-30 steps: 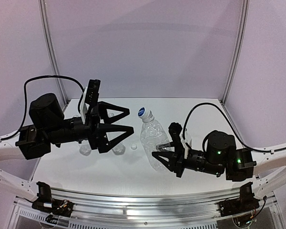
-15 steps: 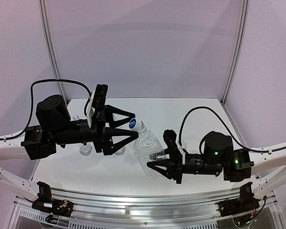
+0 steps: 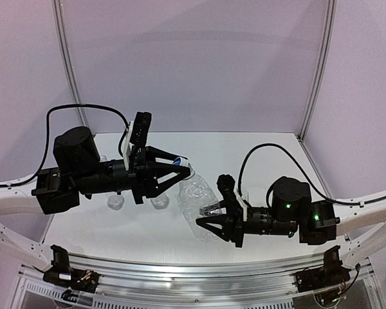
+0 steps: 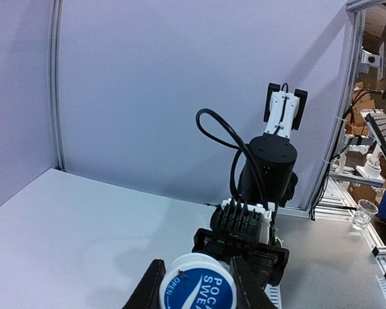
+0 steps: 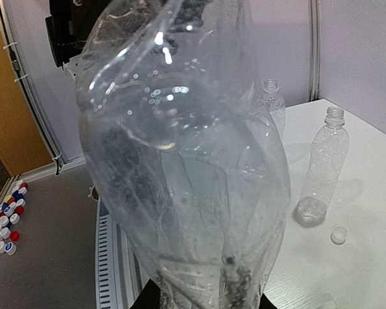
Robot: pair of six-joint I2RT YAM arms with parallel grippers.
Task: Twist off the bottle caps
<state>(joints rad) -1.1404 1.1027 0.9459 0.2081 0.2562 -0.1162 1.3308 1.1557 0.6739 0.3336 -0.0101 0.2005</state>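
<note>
A clear crinkled bottle [image 3: 194,196] hangs tilted above the table between both arms. Its white bottle cap [image 4: 198,286], with a blue printed top, sits between the fingers [image 4: 148,291] of my left gripper [image 4: 196,273], which is shut on it. From above, the left gripper [image 3: 180,168] meets the bottle's neck from the left. My right gripper [image 3: 209,215] is shut on the bottle's lower body. In the right wrist view the bottle [image 5: 180,161] fills the frame, and only dark finger edges of the right gripper [image 5: 202,301] show at the bottom.
Two uncapped bottles [image 5: 325,167] [image 5: 273,106] stand on the white table [image 5: 373,212], partly under my left arm from above [image 3: 116,201] [image 3: 159,202]. A loose cap [image 5: 338,234] lies near them. Coloured caps [image 5: 6,222] lie on a grey surface beyond the table edge.
The right arm has carried the bottle left and tilted it toward the left gripper. The left gripper moved right and closed on the cap.
</note>
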